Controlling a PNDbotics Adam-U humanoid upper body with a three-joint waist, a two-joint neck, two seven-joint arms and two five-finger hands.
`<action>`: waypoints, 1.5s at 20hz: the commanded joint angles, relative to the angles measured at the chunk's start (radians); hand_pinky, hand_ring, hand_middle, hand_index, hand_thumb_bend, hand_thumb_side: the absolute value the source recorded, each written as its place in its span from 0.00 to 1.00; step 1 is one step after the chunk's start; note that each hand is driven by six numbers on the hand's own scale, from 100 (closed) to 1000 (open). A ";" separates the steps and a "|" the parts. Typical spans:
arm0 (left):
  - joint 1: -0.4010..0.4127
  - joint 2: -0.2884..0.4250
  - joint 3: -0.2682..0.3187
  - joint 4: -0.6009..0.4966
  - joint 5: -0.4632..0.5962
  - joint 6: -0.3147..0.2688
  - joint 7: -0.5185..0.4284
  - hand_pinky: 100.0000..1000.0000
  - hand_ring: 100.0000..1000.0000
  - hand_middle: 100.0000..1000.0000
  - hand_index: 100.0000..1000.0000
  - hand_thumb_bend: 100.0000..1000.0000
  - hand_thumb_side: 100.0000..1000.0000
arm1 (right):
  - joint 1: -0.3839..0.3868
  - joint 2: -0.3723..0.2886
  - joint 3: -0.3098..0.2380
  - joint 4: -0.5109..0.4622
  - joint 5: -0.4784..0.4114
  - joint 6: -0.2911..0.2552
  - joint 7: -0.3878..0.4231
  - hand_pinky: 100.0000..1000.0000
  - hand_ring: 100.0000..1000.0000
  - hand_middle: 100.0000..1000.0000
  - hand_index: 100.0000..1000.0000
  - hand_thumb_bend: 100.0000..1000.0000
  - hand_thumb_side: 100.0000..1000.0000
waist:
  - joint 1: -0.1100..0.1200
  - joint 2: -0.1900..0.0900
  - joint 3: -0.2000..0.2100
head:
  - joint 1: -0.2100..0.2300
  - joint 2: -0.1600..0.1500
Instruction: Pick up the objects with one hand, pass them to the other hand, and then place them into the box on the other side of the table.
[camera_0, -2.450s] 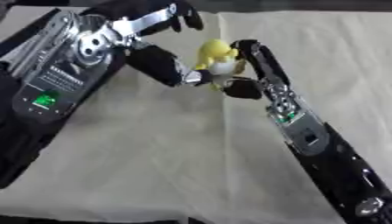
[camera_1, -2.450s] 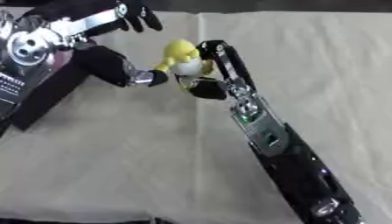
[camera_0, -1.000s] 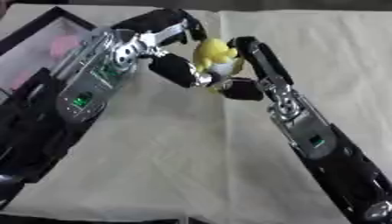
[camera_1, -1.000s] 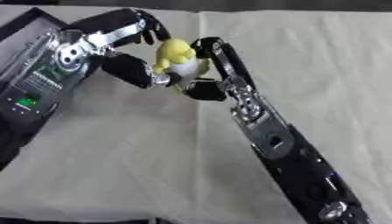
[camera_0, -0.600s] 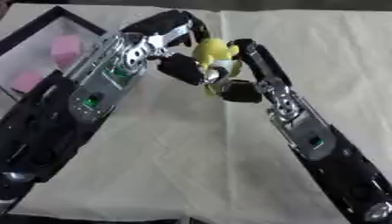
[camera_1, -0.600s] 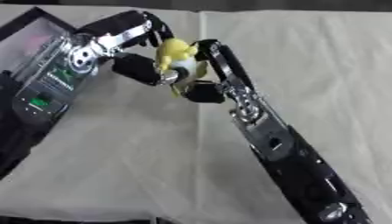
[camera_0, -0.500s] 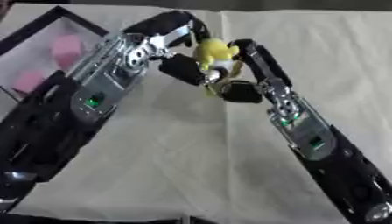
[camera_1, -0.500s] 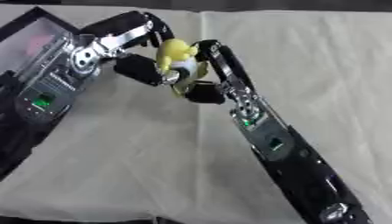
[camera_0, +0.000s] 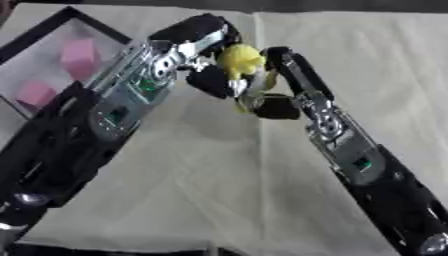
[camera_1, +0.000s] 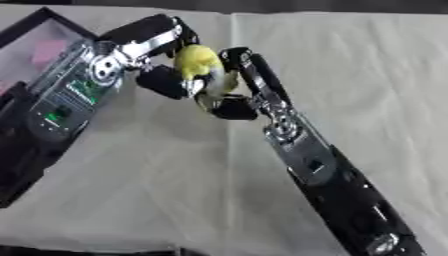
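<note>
A small yellow toy (camera_0: 241, 59) with a paler lower part is held in the air above the cloth, between my two hands. My right hand (camera_0: 282, 80) comes up from the lower right, its fingers curled round the toy's right side and underside. From the left, my left hand (camera_0: 206, 55) closes its fingers and thumb over the toy's top and left side. Both hands touch the toy at once. The black-rimmed box (camera_0: 48, 31) lies at the upper left, beside my left arm.
Two pink blocks (camera_0: 79, 52) (camera_0: 37, 93) lie inside the box. A cream cloth (camera_0: 367, 60) covers the table, with a crease running down its middle. My two forearms cross much of the lower half of both views.
My left hand has swung in from the upper left and closed on the yellow toy held by my right hand. The whole picture has also shifted a little.
</note>
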 joint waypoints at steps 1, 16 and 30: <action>-0.017 0.013 -0.001 0.000 -0.027 -0.006 -0.023 0.64 0.53 0.42 0.35 0.07 0.00 | -0.016 -0.007 -0.003 -0.021 -0.006 -0.003 -0.009 0.75 0.63 0.51 0.55 0.40 0.00 | 0.002 -0.016 -0.002 | 0.012 0.006; 0.007 0.056 0.025 -0.112 -0.099 -0.031 -0.093 0.64 0.51 0.39 0.32 0.14 0.00 | 0.002 -0.024 -0.021 -0.004 0.064 0.021 0.018 0.80 0.82 0.66 0.84 0.65 0.29 | 0.002 -0.018 -0.002 | 0.026 0.006; 0.050 0.191 0.172 -0.346 0.024 0.095 -0.047 0.62 0.50 0.40 0.31 0.07 0.00 | 0.026 -0.101 -0.058 -0.047 0.018 0.042 -0.018 0.80 0.82 0.64 0.83 0.61 0.21 | -0.006 -0.030 -0.003 | 0.060 0.006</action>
